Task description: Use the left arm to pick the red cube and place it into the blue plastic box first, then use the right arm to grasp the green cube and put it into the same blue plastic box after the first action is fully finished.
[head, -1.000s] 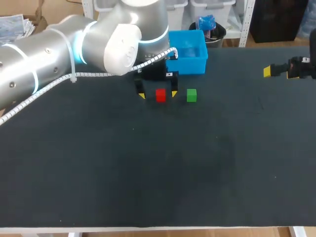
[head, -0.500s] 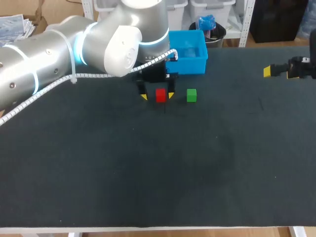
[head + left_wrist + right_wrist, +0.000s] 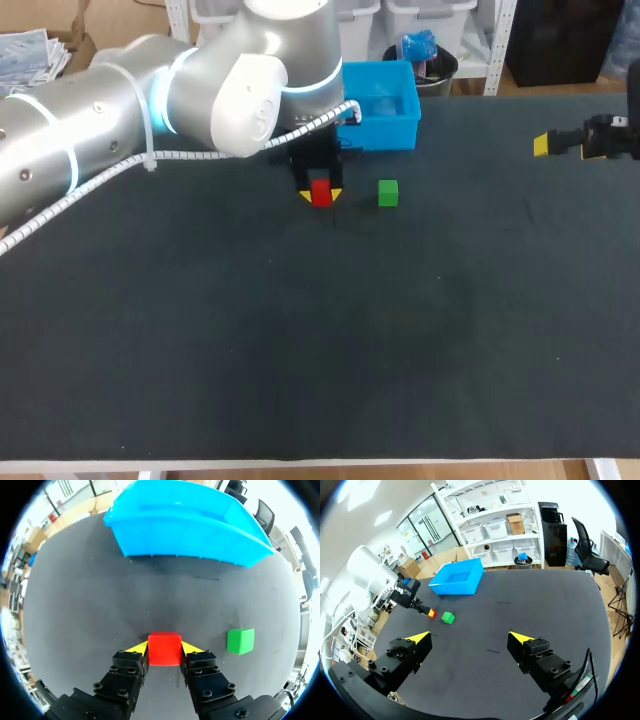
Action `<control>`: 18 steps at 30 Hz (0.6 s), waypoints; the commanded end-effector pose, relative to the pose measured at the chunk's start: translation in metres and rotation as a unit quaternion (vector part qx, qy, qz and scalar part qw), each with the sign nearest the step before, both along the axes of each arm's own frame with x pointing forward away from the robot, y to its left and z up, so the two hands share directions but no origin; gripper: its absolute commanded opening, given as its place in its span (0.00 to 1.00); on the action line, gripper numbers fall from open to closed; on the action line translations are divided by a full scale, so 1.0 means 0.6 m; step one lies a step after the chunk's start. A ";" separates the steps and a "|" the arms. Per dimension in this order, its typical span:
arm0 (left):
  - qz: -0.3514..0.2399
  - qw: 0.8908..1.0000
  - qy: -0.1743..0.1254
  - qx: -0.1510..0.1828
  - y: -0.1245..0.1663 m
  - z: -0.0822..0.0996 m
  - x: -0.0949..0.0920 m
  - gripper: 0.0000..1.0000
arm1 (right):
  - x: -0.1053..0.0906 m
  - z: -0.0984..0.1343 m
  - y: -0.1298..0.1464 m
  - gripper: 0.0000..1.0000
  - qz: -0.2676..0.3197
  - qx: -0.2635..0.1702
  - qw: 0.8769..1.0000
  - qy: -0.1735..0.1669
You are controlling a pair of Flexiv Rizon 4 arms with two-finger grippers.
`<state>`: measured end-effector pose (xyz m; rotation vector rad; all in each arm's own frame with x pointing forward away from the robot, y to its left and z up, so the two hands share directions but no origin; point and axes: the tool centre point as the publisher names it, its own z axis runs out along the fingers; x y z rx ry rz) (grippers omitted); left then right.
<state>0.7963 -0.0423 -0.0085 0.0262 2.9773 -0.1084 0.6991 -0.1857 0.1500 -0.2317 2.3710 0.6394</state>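
Fingers [image 3: 138, 648] — left, yellow-tipped wedges — pinch the smooth red cube [image 3: 164, 649].

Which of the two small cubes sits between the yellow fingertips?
The small red cube, clamped in the left gripper; the small green cube stands apart beside it, untouched.

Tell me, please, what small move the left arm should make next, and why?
Probably lift straight up: the left hand grips the red cube from both sides, the cube sits on the table, and the blue box lies just ahead.
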 end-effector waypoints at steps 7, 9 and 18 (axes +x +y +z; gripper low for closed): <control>-0.011 1.000 -0.019 -0.006 0.000 0.059 0.006 0.00 | 0.001 0.000 0.001 1.00 -0.001 -0.001 1.000 0.000; -0.016 0.999 -0.030 -0.010 0.001 0.082 0.011 0.00 | 0.001 0.000 0.001 1.00 -0.001 -0.001 1.000 0.000; -0.052 0.996 -0.067 -0.039 0.008 0.178 0.026 0.00 | 0.001 0.000 0.001 1.00 -0.001 -0.001 1.000 0.000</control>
